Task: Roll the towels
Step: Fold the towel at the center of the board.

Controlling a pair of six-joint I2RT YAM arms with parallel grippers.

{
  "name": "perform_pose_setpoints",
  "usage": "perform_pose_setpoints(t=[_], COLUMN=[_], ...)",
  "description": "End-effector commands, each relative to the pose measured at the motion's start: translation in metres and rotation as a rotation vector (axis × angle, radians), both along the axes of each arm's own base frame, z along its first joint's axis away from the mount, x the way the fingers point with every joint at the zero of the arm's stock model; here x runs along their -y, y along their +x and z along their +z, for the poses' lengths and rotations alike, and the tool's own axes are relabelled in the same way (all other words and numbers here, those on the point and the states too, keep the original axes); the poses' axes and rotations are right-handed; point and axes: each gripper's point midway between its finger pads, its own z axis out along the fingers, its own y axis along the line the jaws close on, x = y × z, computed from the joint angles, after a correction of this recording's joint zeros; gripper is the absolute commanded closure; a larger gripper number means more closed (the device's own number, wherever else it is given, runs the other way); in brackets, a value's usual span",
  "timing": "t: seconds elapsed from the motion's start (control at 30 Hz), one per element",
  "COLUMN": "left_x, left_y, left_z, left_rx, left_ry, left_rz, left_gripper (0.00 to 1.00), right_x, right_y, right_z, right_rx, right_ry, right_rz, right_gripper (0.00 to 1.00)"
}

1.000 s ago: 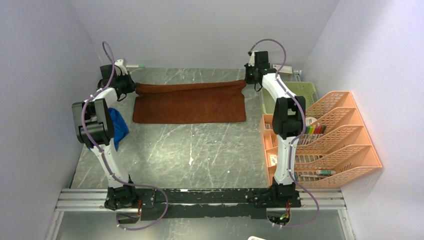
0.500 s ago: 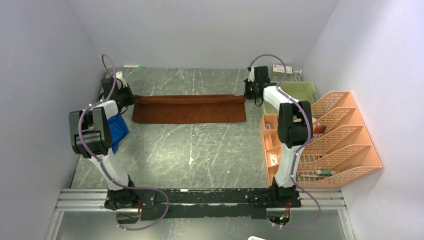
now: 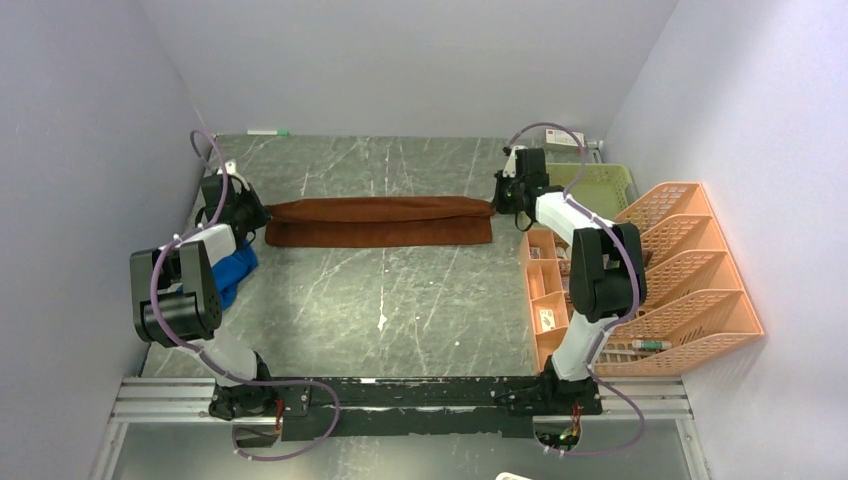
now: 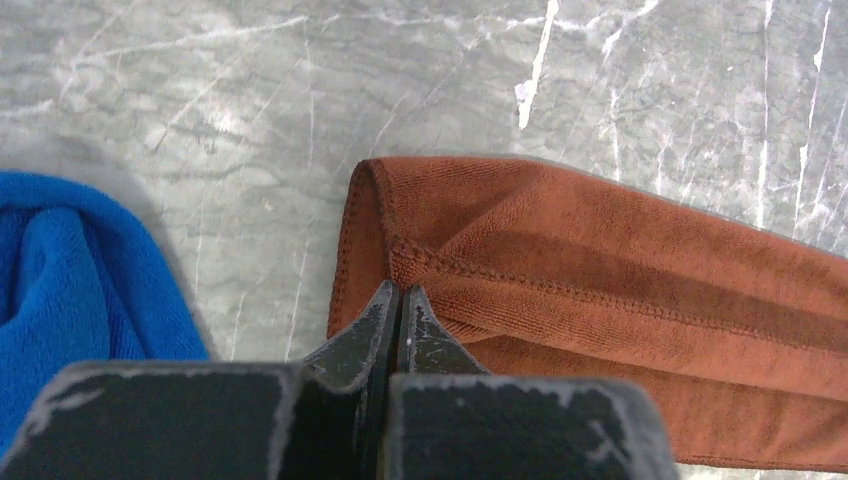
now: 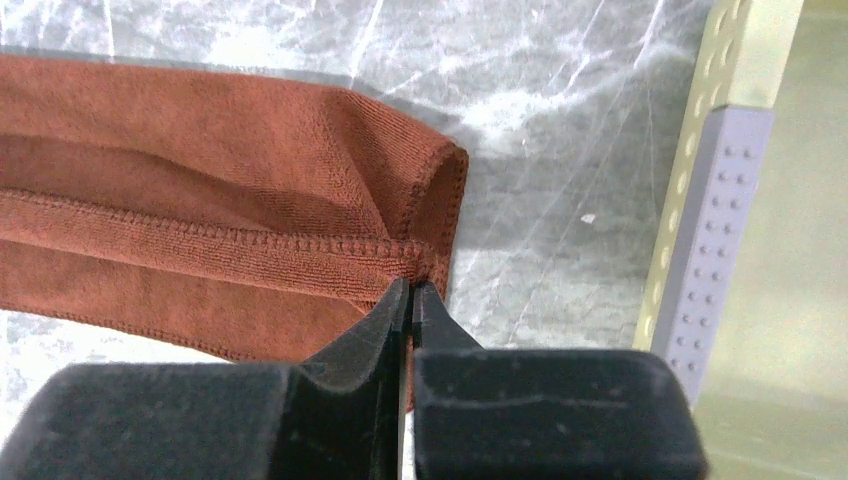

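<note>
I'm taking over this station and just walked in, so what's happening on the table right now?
The robot is working on the rust-brown towel, which lies across the far part of the table as a long narrow band, partly folded over itself. The left gripper is pinched shut on its hemmed corner at one end, the right gripper on the corner at the other. The blue towel sits bunched at the table's left edge, unheld.

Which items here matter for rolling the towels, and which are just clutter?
Job: rust-brown towel, pinched at its ends by the left gripper and right gripper; blue towel, bunched at left.
Lying about: green basket; orange file rack; pen at the far edge.
</note>
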Motion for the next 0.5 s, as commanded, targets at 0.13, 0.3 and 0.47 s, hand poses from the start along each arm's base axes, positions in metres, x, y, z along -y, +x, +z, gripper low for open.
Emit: perform_pose_setpoints(t=[0.13,0.3,0.47], left_x=[-0.011,-0.007,-0.001], left_y=[-0.004,-0.012,-0.021], left_z=[0.013,0.006,-0.003], left_rx=[0.045,0.039,0.015], left_ry=[0.002,-0.040,-0.075], left_rz=[0.084,0.109,0.115], left_gripper=[0.93,0.93,0.93], right_x=[0.002,0.003,0.008], right_y=[-0.007,-0.012,-0.018], right_z=[0.005,0.003,-0.002], right_rx=[0.017,0.003,-0.013], right_ry=[-0.015,-0.024,-0.040], right_rz=[-0.022,-0.031,-0.060], right_gripper=[1.00,1.00,1.00])
